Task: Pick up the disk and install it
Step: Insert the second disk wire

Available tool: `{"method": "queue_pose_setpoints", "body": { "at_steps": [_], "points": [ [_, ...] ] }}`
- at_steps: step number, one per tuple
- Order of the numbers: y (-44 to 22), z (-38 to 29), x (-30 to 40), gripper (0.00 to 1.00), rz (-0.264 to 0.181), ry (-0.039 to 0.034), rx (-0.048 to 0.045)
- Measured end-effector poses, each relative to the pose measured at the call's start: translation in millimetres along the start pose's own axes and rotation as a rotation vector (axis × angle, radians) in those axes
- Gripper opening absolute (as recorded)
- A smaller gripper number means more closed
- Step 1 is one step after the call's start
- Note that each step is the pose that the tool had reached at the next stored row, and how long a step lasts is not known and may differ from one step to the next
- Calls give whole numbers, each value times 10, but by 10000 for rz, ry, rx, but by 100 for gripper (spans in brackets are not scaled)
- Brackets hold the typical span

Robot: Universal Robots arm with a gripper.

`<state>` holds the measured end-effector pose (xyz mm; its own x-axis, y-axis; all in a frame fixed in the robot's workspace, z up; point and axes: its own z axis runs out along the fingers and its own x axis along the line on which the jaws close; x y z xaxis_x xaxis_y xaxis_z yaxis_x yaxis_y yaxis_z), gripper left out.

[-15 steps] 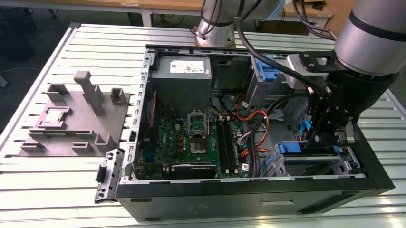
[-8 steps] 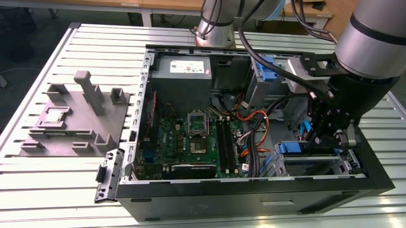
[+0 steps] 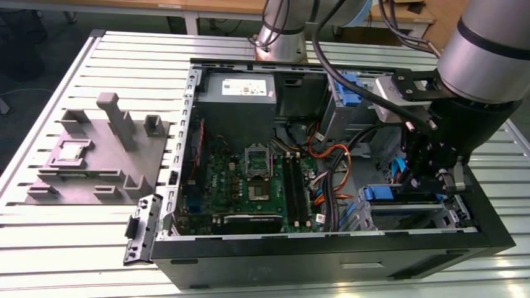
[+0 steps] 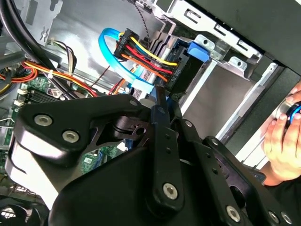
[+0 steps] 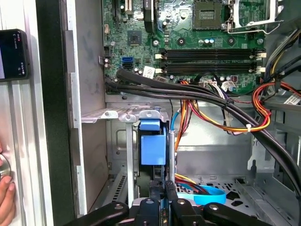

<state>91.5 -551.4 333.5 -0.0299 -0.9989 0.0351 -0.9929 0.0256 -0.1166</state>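
Note:
In the exterior view the disk (image 3: 411,214) looks seated in the drive bay at the case's front corner on that view's right. It is a grey slab with blue plastic at its end and side. My gripper (image 3: 443,183) hangs just above that bay. Both wrist views show the black fingers (image 5: 155,190) drawn close together, and there seems to be a thin blue plastic tab between them. The gripper (image 5: 162,187) points at the bay slot, a short way from an upright blue plastic piece (image 5: 153,143). The gripper (image 4: 164,101) sits near a black cable plug (image 4: 141,52) with red, yellow and orange wires.
The open computer case (image 3: 331,251) holds a green motherboard (image 3: 257,180), a grey power-supply box (image 3: 236,93) and thick black cables (image 5: 197,94). A blue data cable (image 5: 211,194) lies below the fingers. A person's hand (image 4: 282,141) rests outside the case. A grey fixture (image 3: 99,155) stands on the exterior view's left.

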Motion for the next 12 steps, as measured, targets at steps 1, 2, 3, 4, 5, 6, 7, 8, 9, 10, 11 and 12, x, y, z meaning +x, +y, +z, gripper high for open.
{"method": "queue_pose_setpoints", "body": {
  "at_steps": [1,2,3,4,5,6,7,8,9,10,11,12],
  "points": [
    [0,1,0,16,5,-47,-1],
    [0,0,0,16,8,-78,-2],
    [-1,0,0,16,9,-85,-2],
    [0,1,2,16,9,-86,-2],
    [0,1,4,16,9,-85,-2],
    [0,0,5,16,10,-85,-1],
    [-1,0,7,16,9,-84,-1],
    [-1,1,7,16,10,-85,-1],
    [-1,1,9,16,10,-86,-1],
    [-1,1,11,16,9,-85,-1],
    [-1,0,13,16,9,-84,0],
    [-1,1,17,16,9,-85,0]
  ]
}}
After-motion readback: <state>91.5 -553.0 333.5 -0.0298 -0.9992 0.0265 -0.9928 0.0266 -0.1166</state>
